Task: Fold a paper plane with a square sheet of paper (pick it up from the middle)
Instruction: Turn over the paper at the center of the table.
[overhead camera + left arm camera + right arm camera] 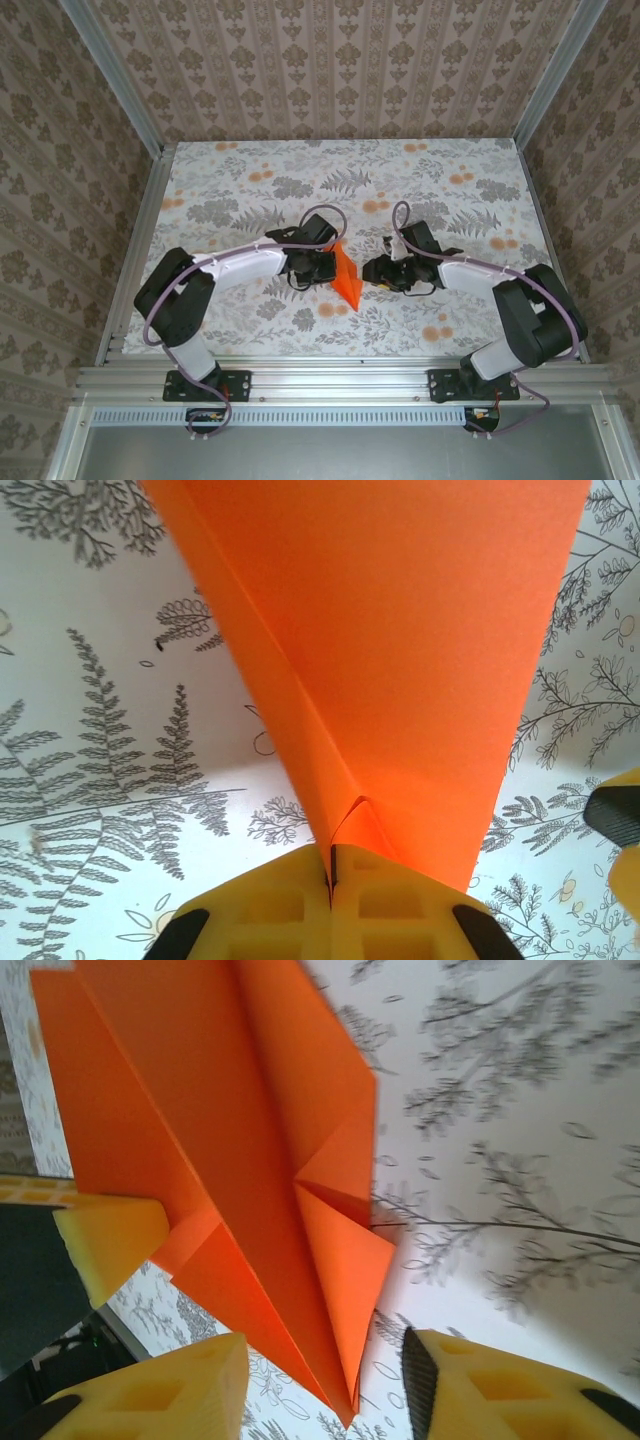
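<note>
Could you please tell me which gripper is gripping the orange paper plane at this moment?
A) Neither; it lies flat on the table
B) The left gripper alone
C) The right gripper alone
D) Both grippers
B: the left gripper has its fingers shut on the paper plane, while the right gripper stands open with the plane's tip between its spread fingers.

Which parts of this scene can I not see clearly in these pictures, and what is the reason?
1. Left wrist view: the far end of the paper plane runs off the top edge, and its sheet hides the table behind.
2. Top view: the plane's folds are too small to read; the left gripper covers its left edge.
3. Right wrist view: the plane's upper part is cut off; the table's print is blurred.
</note>
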Available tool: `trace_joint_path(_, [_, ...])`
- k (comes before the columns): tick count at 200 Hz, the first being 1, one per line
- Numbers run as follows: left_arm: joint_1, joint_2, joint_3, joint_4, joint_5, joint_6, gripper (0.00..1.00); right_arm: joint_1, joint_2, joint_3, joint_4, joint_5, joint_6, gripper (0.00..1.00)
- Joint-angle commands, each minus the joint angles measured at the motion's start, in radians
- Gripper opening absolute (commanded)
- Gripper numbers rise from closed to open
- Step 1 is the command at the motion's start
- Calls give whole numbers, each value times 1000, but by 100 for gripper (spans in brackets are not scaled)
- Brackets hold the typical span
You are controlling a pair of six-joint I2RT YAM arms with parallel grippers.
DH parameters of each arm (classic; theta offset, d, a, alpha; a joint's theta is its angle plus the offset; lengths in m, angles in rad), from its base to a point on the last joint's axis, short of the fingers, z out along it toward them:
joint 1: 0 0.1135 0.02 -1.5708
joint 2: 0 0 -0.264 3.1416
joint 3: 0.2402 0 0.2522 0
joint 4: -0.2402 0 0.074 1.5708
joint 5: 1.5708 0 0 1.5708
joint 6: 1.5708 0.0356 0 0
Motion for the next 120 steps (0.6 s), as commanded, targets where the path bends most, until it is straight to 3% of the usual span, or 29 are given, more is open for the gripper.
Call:
trace_joint_path(1, [10,-31,-21,40,14,34,0,41,14,51,-20,21,-31,49])
trace_joint_path(75, [26,-27,-62,59,25,47,0,61,121,71,-17,57,-9,51])
trace_joint_path(120, [30,-19,-64,71,35,45,0,73,161,65,58,-15,20,51])
